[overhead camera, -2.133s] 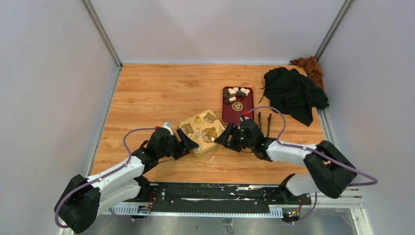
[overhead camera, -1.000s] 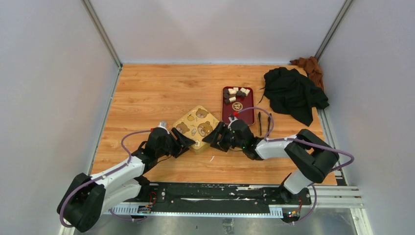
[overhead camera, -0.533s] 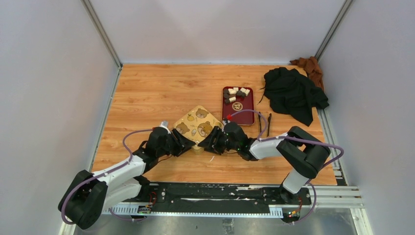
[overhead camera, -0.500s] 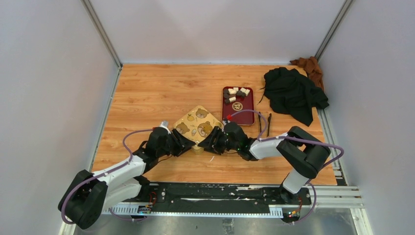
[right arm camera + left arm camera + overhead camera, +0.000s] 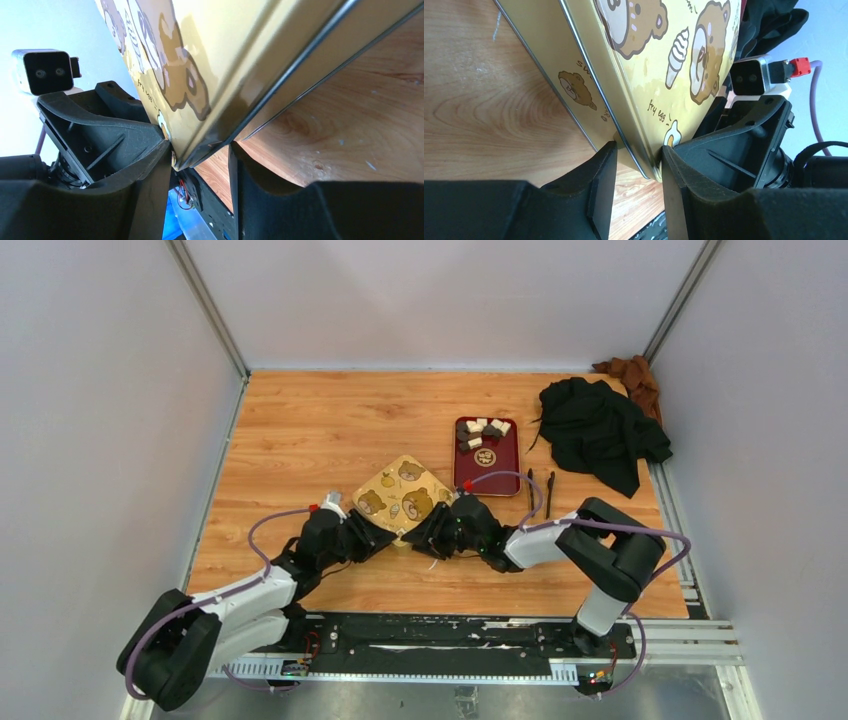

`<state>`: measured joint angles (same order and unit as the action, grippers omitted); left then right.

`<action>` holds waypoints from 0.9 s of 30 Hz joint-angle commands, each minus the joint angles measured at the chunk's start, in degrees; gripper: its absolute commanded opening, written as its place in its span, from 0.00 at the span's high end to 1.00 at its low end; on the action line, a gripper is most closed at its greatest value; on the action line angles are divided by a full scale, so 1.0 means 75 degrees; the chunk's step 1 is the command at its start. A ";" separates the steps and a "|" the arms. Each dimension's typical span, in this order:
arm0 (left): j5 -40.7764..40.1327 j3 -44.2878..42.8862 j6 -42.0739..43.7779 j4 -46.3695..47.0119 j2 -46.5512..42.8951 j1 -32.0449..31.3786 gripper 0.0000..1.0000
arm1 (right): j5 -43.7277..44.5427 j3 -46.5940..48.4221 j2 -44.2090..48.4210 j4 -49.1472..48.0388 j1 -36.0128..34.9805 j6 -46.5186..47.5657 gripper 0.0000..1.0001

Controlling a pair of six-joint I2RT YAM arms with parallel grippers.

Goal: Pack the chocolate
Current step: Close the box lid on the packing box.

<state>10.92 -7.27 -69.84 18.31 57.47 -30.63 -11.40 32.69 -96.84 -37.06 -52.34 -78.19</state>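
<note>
**A:** Where is the chocolate [image 5: 480, 430] sitting?

**B:** It is lying as small cream and dark chunks at the far end of the red tray [image 5: 505, 452]. The tray is resting on the worktop [image 5: 320, 430], right of centre.

**A:** And what are the jaws doing?

**B:** Both pairs are meeting at the near corner of the gold tin [image 5: 405, 495], just left of the tray. The left jaws are clenching that corner from the left, with one finger [image 5: 599, 185] pressing on the tin's side wall and the other lying on the bear-printed lid. The right jaws are grasping the same corner from the right, with one finger [image 5: 150, 170] on the lid and the other against the side wall.

**A:** Is the tin lifting?

**B:** I cannot tell. The lid is sitting on it.

**A:** What else is lying there?

**B:** A black cloth [image 5: 600, 430] is lying crumpled at the far right. A brown cloth [image 5: 630, 375] is bunching in the corner behind it.
</note>
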 commanded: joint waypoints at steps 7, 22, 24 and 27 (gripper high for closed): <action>-0.0765 -0.0424 0.0974 -0.2949 -0.0766 -0.0196 0.54 | 0.0511 -0.0181 -0.0383 0.1735 -0.0126 0.0991 0.71; -0.1836 -0.3181 0.3278 -0.5351 -0.1300 0.0806 0.34 | 0.0260 0.0838 0.2409 0.4877 0.1779 0.4298 0.44; -0.1695 -0.3405 0.3571 -0.5207 -0.0959 0.0926 0.33 | -0.0103 0.1123 0.2419 0.5171 0.2183 0.4823 0.43; -0.1561 -0.3910 0.4040 -0.5191 -0.0299 0.1035 0.32 | -0.0378 0.1635 0.2245 0.5386 0.2650 0.5487 0.42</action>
<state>-1.28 -32.34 -46.33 -19.20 50.46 -24.03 -10.39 39.86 -79.57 -2.61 -36.53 -47.33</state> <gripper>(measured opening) 0.672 0.572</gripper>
